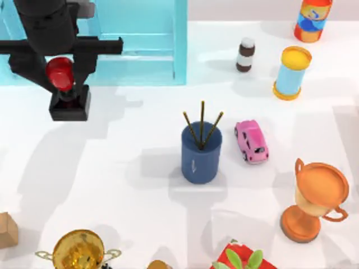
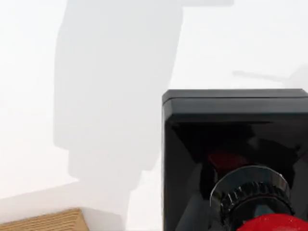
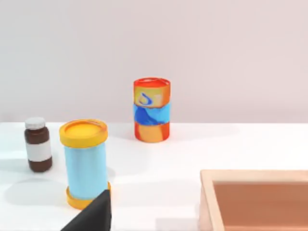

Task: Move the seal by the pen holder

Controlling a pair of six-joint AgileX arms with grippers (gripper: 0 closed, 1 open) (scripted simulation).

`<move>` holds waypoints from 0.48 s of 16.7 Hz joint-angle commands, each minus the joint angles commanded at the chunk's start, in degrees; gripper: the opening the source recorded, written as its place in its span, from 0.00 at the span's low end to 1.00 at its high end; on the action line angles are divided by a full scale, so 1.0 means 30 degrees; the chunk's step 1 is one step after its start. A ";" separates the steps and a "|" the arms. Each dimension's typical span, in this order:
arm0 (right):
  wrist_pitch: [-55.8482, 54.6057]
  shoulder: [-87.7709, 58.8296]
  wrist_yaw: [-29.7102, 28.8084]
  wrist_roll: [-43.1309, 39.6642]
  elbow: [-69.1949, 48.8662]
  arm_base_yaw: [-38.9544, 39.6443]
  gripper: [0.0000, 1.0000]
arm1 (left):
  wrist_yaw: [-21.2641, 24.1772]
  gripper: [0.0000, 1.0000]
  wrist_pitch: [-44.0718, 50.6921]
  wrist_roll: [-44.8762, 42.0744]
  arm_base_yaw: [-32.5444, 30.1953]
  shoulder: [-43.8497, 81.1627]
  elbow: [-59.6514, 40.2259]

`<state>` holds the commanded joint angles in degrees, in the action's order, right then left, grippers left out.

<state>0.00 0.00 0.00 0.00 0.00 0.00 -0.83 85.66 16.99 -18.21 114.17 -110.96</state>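
The seal (image 1: 69, 100), a black square block with a glossy red knob, hangs at the back left of the table in my left gripper (image 1: 60, 75), which is shut on the knob. The left wrist view looks down its black base (image 2: 231, 144) to the white table and a shadow below. The pen holder (image 1: 201, 152), a dark blue cup with three brown sticks, stands upright mid-table, well to the right of the seal. My right arm is parked off the table's right side.
A cyan rack (image 1: 140, 45) stands behind the seal. A pink toy car (image 1: 251, 141) sits right of the pen holder. A blue-and-yellow can (image 1: 291, 73), brown bottle (image 1: 245, 54), orange trophy (image 1: 314, 202), gold trophy (image 1: 78, 251) and wooden block (image 1: 7, 230) ring the table.
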 joint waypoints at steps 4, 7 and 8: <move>0.0000 0.0000 0.0000 0.0000 0.0000 0.0000 1.00 | -0.0364 0.00 -0.0716 0.4034 -0.4165 -0.0440 0.0525; 0.0000 0.0000 0.0000 0.0000 0.0000 0.0000 1.00 | -0.0596 0.00 -0.1219 0.5843 -0.5994 -0.0829 0.0857; 0.0000 0.0000 0.0000 0.0000 0.0000 0.0000 1.00 | -0.0626 0.00 -0.1293 0.6044 -0.6197 -0.0891 0.0914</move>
<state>0.00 0.00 0.00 0.00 0.00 0.00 -2.71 81.78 35.12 -36.80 111.49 -108.21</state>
